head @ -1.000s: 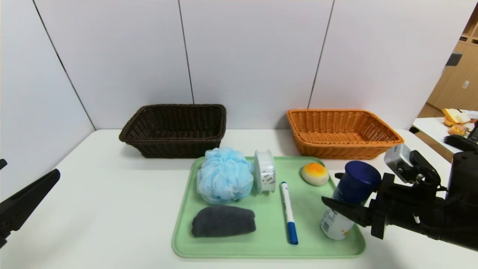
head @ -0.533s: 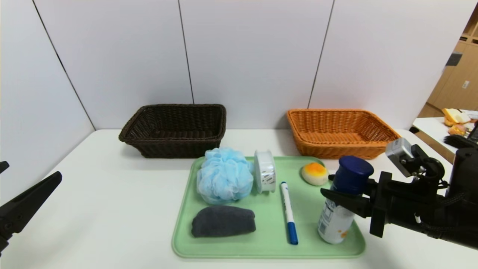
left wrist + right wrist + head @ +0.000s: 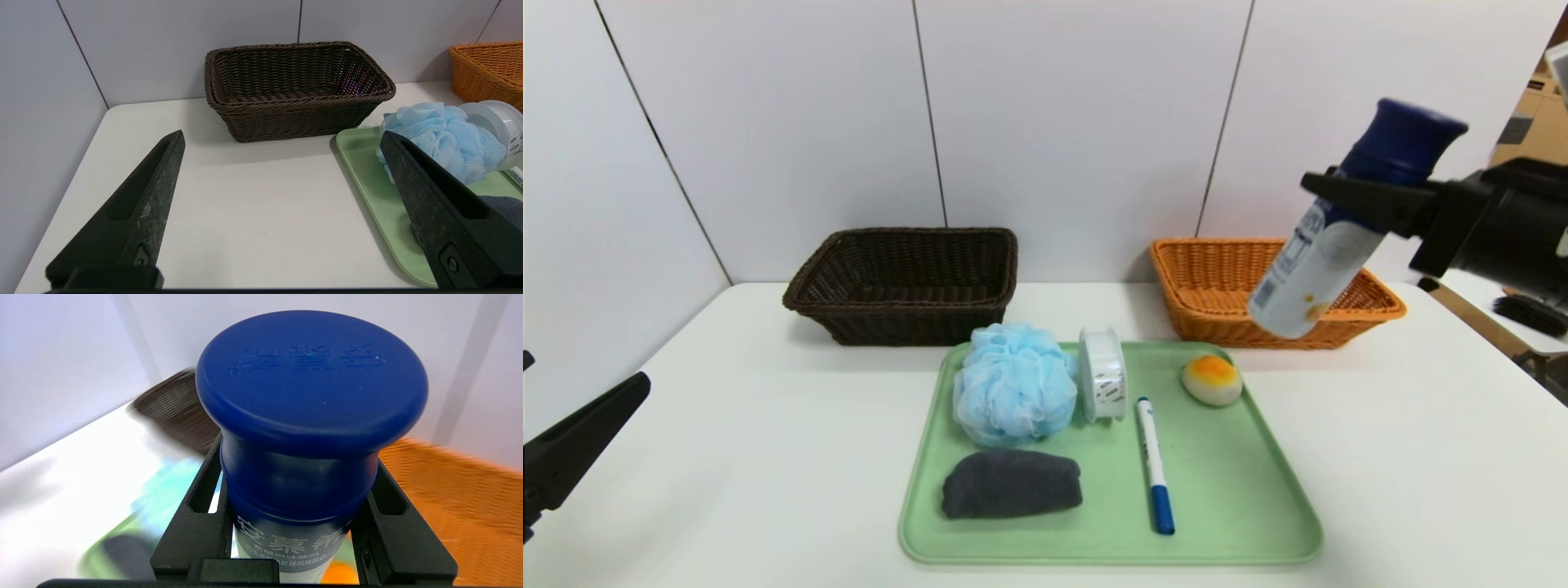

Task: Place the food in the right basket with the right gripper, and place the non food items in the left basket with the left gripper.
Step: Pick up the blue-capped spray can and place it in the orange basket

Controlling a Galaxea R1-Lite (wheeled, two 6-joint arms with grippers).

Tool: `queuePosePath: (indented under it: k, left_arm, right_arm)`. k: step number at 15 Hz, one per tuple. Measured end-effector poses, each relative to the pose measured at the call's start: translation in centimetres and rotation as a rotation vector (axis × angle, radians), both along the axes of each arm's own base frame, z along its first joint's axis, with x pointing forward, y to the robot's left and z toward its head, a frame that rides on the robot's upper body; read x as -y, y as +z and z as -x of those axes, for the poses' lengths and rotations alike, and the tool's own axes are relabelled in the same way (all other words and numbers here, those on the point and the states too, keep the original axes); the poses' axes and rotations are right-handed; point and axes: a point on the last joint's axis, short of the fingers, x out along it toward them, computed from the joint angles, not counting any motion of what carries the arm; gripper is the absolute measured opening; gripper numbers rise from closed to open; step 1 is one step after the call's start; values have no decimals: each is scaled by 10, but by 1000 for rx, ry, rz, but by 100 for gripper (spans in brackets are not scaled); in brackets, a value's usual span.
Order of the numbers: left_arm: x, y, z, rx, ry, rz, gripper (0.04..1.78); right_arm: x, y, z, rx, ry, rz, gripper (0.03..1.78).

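Your right gripper pinches the blue-capped yogurt bottle just below its cap, tilted in the air short of the orange basket at two o'clock. Your left gripper hangs spread wide at eight o'clock.

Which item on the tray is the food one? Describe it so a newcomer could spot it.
Start at the green tray in the middle of the white table. Go to its far right corner, the one nearest the orange basket. The small round bun there, pale with an orange-yellow top, lies apart from the marker and tape roll, and is the only rounded, warm-coloured thing on the tray.
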Motion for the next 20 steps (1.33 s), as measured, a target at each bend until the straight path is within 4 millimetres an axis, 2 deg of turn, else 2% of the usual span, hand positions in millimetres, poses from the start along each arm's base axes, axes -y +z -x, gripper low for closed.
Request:
queuePosePath:
  k: [2, 4, 6, 8, 12, 14, 17, 20]
  left_arm:
    - [0, 2, 1, 9, 0, 2, 169]
    - [0, 2, 2, 12, 6, 3, 169]
    - [0, 2, 2, 14, 18, 3, 169]
    - [-1, 3, 2, 17, 23, 4, 169]
    - [-1, 2, 2, 16, 24, 5, 169]
    - [-1, 2, 2, 16, 24, 4, 169]
    - [-1, 2, 2, 16, 24, 5, 169]
    - [-1, 2, 2, 16, 24, 6, 169]
  right_arm:
    - [24, 13, -23, 1, -126, 10, 77]
    - [44, 12, -48, -15, -217, 45, 77]
    - [60, 4, -77, -36, -306, 82, 77]
    - [68, -13, -104, -74, -379, 121, 77]
    - [67, -52, -152, -161, -437, 159, 77]
    - [65, -62, -172, -172, -447, 166, 77]
    - [64, -76, -192, -187, -453, 190, 77]
    - [65, -92, -202, -209, -478, 216, 77]
